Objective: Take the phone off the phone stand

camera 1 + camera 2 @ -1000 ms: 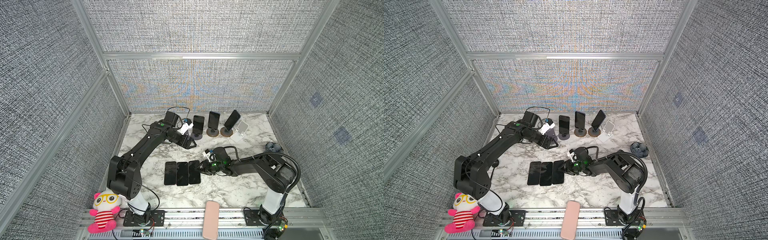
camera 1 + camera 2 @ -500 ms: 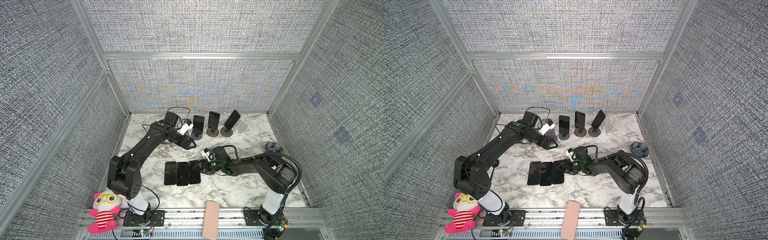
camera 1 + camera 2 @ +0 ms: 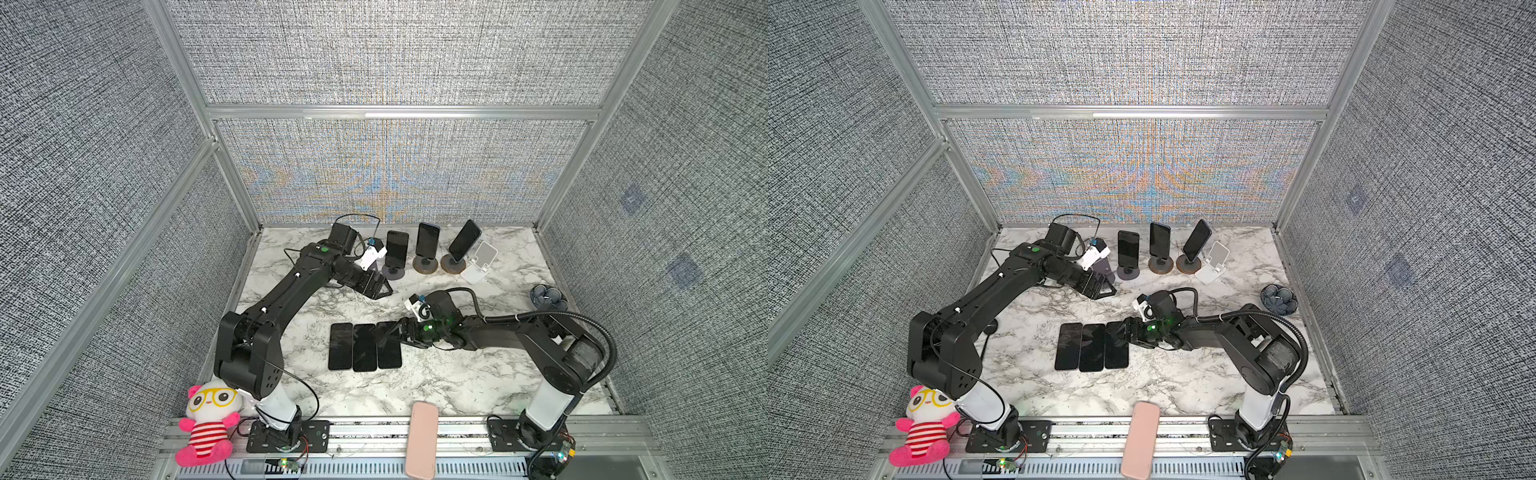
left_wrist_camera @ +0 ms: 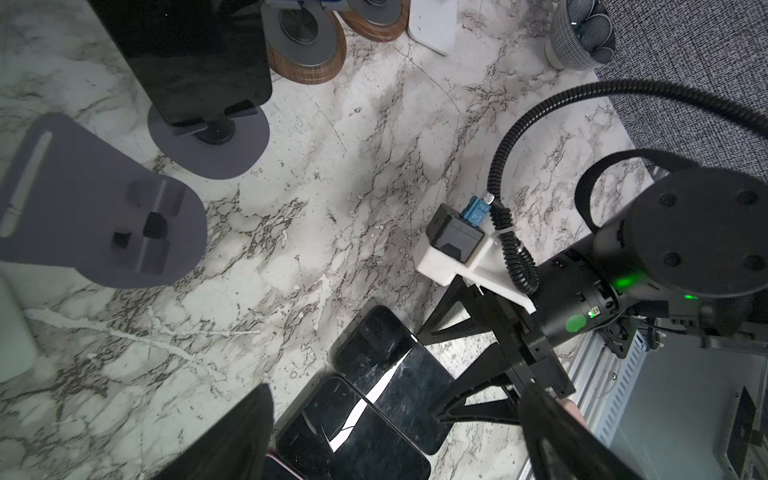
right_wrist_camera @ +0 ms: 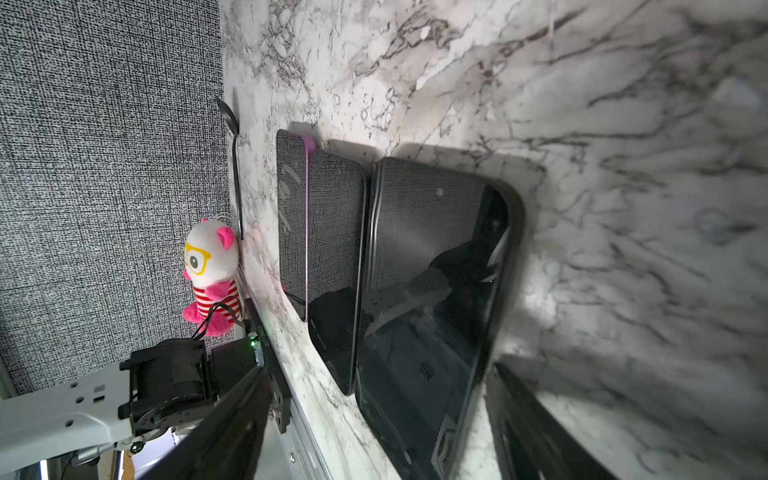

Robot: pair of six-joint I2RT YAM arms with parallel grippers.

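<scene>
As three flat phones (image 3: 365, 347) lie side by side on the table (image 3: 457, 374) at mid-frame, about half the job looks done | right gripper (image 3: 390, 336): jaws apart over the rightmost flat phone (image 3: 390, 355), gripping nothing | left gripper (image 3: 380, 289): open, empty, near the empty grey stand (image 4: 95, 199) | left to do: three standing phones (image 3: 428, 240) on stands, upper centre.

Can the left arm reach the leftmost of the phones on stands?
Probably yes: the left gripper hangs open just in front of that phone, bare marble between them; the empty grey stand sits off to the side.
</scene>
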